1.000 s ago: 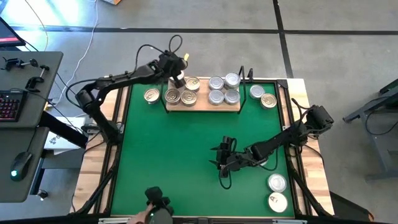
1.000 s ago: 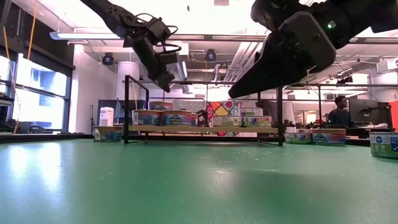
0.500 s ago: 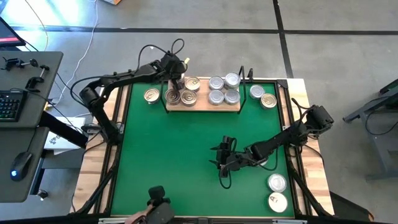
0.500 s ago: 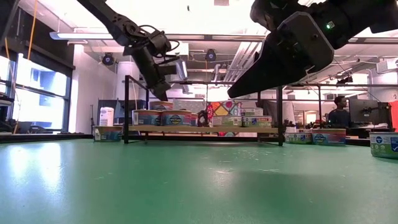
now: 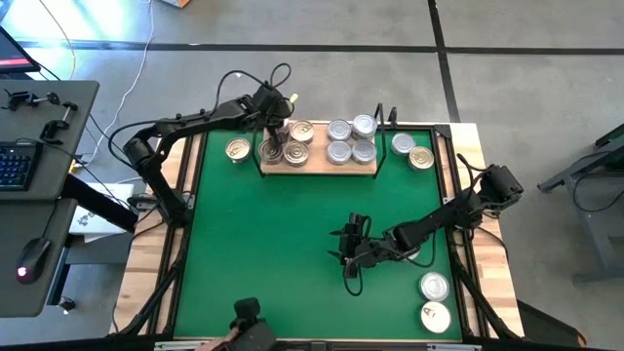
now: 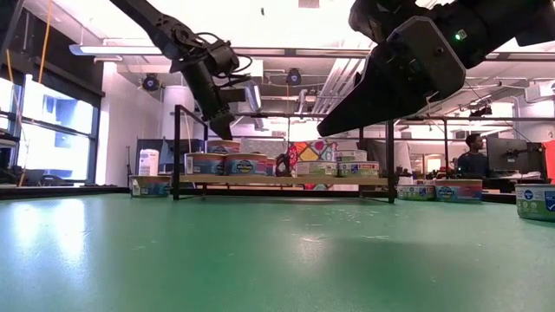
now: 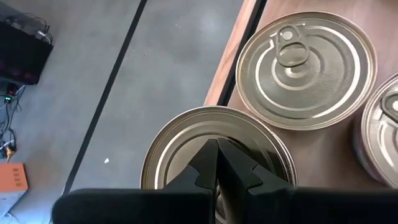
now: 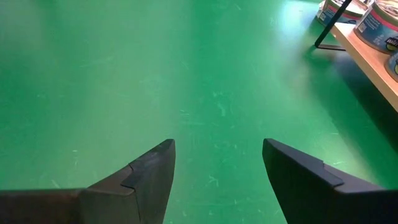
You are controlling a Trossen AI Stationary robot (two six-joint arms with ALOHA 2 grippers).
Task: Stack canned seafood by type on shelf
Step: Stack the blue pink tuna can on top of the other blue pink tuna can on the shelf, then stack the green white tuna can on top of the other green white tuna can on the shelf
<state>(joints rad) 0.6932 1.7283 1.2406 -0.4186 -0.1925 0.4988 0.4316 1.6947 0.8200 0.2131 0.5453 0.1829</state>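
My left gripper is closed with nothing between its fingers, poised right over a gold-lidded tin at the far left end of the shelf. I cannot tell whether the tips touch the lid. My right gripper waits with its fingers spread and empty above bare green mat, right of the middle of the tabletop.

The other tins are split up: a gold group beside the left gripper, a silver group further right on the shelf, one tin on the mat just left of the shelf, two just right of it, and two more at the near right corner.

My worry is that closed fingers pressing down could push the tin off the shelf's left end or knock its neighbour.
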